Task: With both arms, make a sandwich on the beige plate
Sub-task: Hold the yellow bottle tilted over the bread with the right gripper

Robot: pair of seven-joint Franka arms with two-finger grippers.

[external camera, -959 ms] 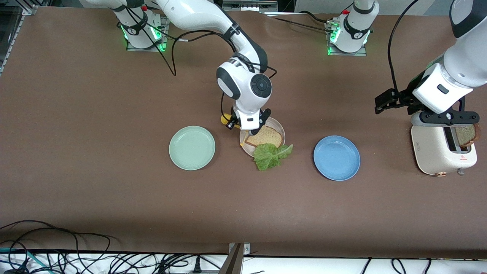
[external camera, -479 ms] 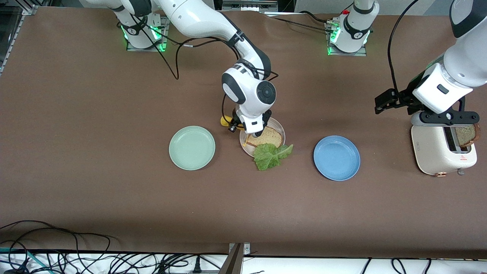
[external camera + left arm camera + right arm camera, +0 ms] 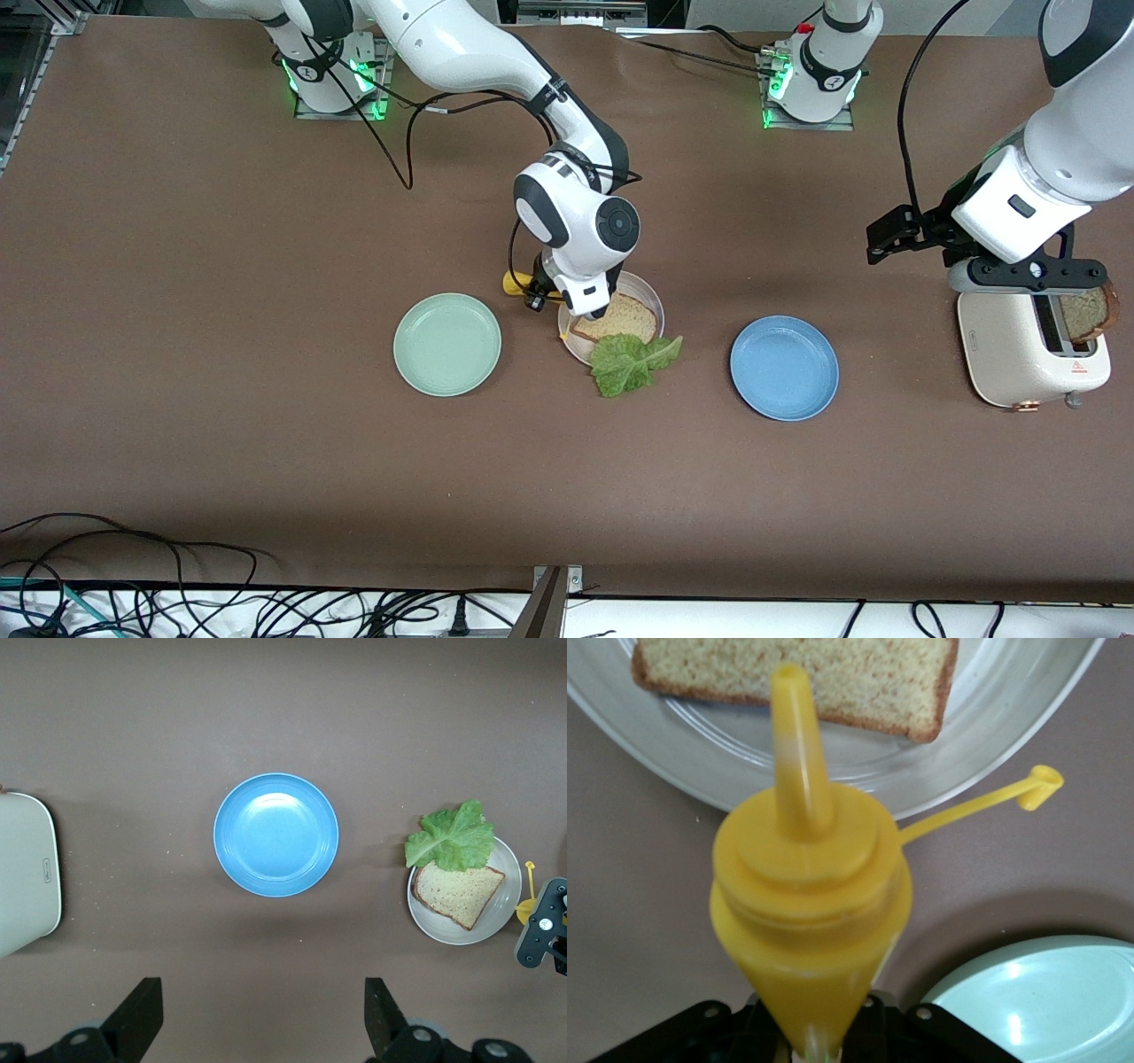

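The beige plate (image 3: 654,297) sits mid-table with one toasted bread slice (image 3: 620,317) on it. The green lettuce leaf (image 3: 631,361) lies over its rim nearest the front camera. My right gripper (image 3: 554,297) is shut on a yellow squeeze bottle (image 3: 518,283). The right wrist view shows the bottle (image 3: 811,904) with its nozzle over the plate's rim (image 3: 992,718), pointing at the slice (image 3: 859,673). A second slice (image 3: 1088,315) stands in the toaster (image 3: 1019,354). My left gripper (image 3: 1032,283) hangs open and empty above the toaster. The left wrist view shows it too (image 3: 263,1028).
A mint green plate (image 3: 447,344) lies beside the beige plate toward the right arm's end. A blue plate (image 3: 784,368) lies toward the left arm's end. The bottle's cap dangles on a strap (image 3: 1041,784). Cables run along the table edge nearest the front camera.
My right wrist has turned and shifted slightly over the beige plate, swinging the bottle's base toward the right arm's end. The left arm has shifted slightly above the toaster.
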